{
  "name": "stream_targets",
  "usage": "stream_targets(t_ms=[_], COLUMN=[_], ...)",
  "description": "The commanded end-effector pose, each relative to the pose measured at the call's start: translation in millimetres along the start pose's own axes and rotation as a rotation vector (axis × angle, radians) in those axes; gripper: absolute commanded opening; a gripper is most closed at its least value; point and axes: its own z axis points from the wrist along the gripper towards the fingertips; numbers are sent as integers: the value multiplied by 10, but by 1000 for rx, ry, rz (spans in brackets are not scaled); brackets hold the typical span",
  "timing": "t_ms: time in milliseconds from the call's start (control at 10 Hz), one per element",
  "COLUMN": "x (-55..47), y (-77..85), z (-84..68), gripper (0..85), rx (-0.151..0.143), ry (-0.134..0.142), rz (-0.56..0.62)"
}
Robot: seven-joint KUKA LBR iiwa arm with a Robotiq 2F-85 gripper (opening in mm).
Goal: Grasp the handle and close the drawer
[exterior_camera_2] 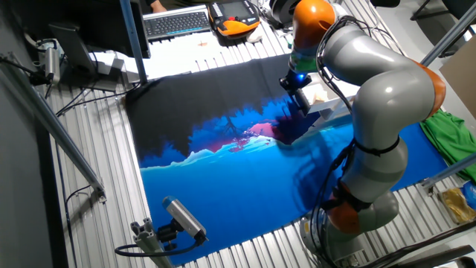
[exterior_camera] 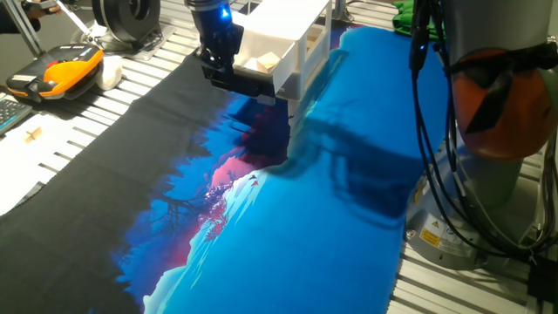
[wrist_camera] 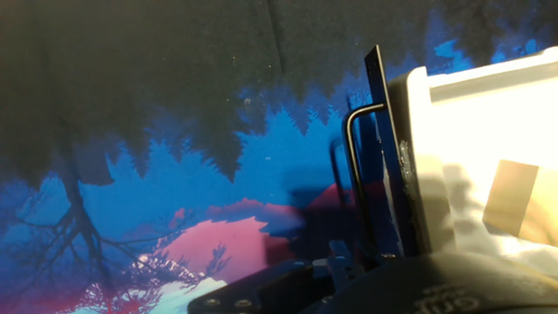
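Arm arched over the table, hand low at its far end

The grey and orange arm (exterior_camera_2: 379, 97) rises from its base, bends over and reaches down; its black gripper (exterior_camera: 228, 77) hangs below a wrist lit blue, fingers pointing downward. Whether the jaws are apart or closed cannot be told.

1. A printed mat (exterior_camera: 288, 227) covers the table, black at one end, blue at the other, with pink hills and tree silhouettes.
2. An orange-and-black handheld pendant (exterior_camera: 57, 71) lies off the mat (same one beside the keyboard (exterior_camera_2: 175, 24)).
3. Green cloth (exterior_camera_2: 450, 134) sits at the blue end.
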Motion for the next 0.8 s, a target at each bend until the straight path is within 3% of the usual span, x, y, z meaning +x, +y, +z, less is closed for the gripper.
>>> stream_targets(t_ms=[0, 100, 300, 500, 700], x=[1, -2, -21, -33, -33], y=[1, 2, -7, -9, -9], z=[-1, -4, -16, -27, -25], gripper=[170, 170, 170, 170, 170], rx=[3, 19, 24, 5, 16], ry=[-3, -6, 7, 16, -8], rz=[-1, -15, -66, -82, -134])
